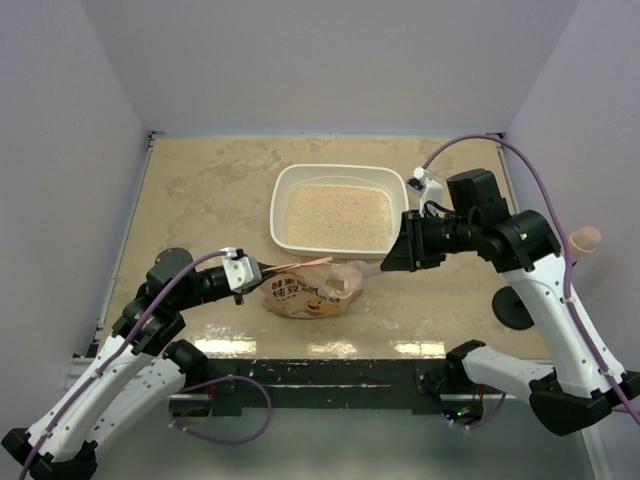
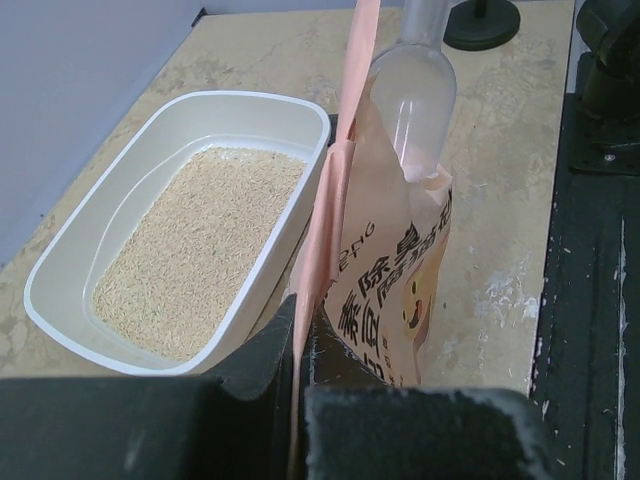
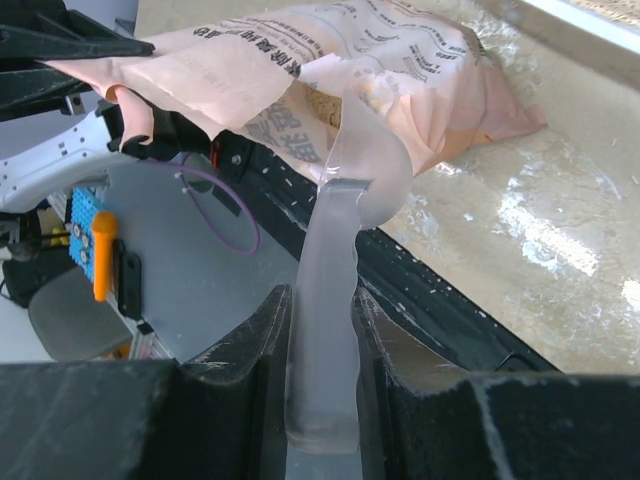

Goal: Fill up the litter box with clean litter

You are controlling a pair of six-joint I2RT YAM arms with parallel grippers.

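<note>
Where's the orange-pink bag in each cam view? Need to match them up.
Top external: bag at centre, on the table just in front of the litter box.
Left wrist: bag centre-right, beside the litter box, its edge pinched by the left gripper.
Right wrist: bag across the top, beyond the right gripper.
Shared landmark: the clear scoop stuck in the bag's mouth, in all three.

Both arms [image 1: 110, 385] have white links, black joints, purple cables [image 1: 545, 190], black fingers [image 3: 230, 350].

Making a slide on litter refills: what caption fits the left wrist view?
Left gripper pinches the pink bag by its edge, a clear scoop in its mouth, beside the litter box holding litter.
</note>
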